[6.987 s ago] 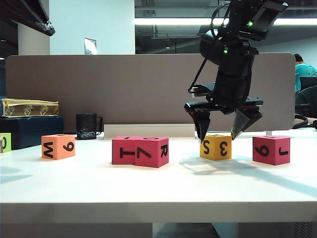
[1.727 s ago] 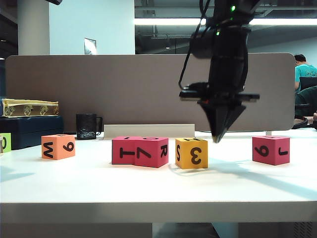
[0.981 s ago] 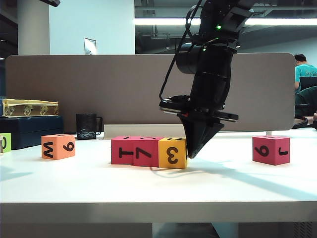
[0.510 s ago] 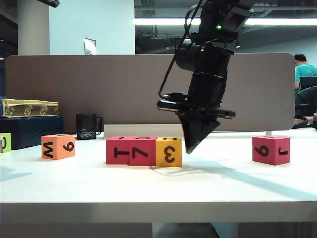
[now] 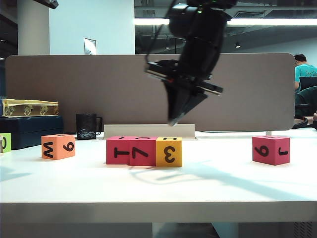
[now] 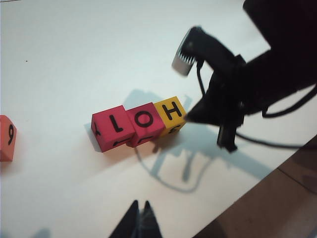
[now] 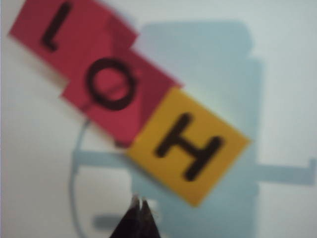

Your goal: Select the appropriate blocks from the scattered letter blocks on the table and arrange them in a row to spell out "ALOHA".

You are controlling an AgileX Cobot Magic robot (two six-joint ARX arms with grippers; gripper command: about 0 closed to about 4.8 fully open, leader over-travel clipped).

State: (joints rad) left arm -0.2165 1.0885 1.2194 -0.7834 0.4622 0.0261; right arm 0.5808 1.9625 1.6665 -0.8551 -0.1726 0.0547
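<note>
Three blocks stand pressed together in a row on the white table [image 5: 223, 183]: a crimson one [image 5: 119, 150], a second crimson one [image 5: 142, 150] and a yellow one [image 5: 169, 151]. Their tops read L [image 6: 113, 128], O [image 6: 145, 120] and H [image 6: 170, 111]. An orange block [image 5: 58, 146] sits apart at the left and another crimson block [image 5: 271, 149] at the far right. My right gripper [image 5: 172, 120] hangs shut and empty above the yellow block [image 7: 190, 144], touching nothing. My left gripper [image 6: 140, 203] is shut and empty over bare table, well short of the row.
A lime-green cube [image 5: 5, 142] sits at the far left edge and a black mug [image 5: 88, 126] stands behind the orange block. A grey-brown divider panel [image 5: 124, 89] closes the back of the table. A dark box with a tray [image 5: 29, 119] is at the back left.
My shut right gripper pushed the yellow block left against the crimson pair, shifting the pair slightly left, then rose up and leftward off the yellow block. The left gripper has risen a little.
</note>
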